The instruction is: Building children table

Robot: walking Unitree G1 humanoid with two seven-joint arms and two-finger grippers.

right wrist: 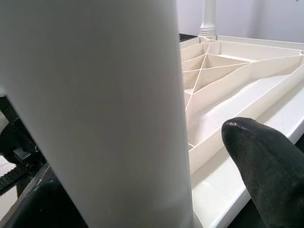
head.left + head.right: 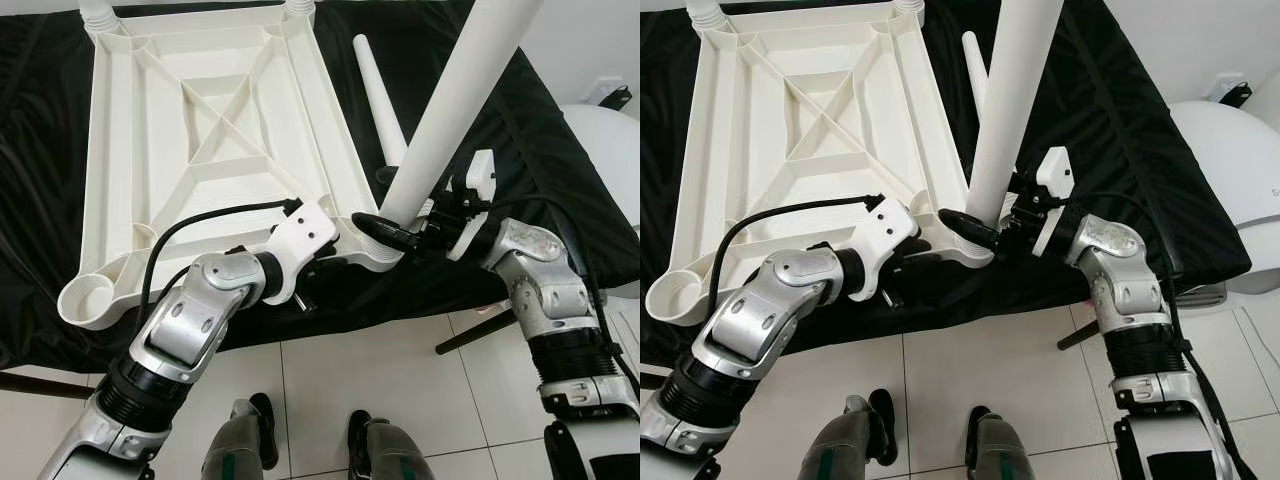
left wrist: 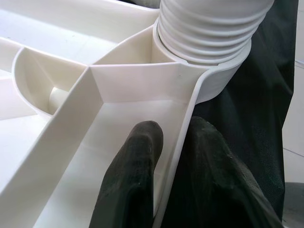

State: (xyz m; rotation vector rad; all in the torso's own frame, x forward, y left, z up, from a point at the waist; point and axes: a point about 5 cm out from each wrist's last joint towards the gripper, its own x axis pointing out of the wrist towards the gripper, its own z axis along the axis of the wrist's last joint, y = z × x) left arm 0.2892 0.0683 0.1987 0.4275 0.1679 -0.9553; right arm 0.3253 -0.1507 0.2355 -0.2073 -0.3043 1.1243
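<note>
Standing in the near corner socket of the upturned tabletop [image 2: 215, 150], the leg [image 2: 455, 110] was between the right gripper's open fingers; the rim was pinched by the left gripper [image 3: 161, 156]. Cross-threading was possible if tilted.

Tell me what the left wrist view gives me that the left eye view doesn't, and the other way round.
Left wrist view: close up, the leg's ribbed threaded end sits in the corner socket, and the left gripper pinches the table top's rim, one finger inside, the other outside.

Left eye view: the whole upturned table top on the black cloth, the right gripper open around the leg being fitted, a spare leg lying on the cloth, and an empty socket at the near left corner.

Both: the leg standing in the near right corner.
</note>
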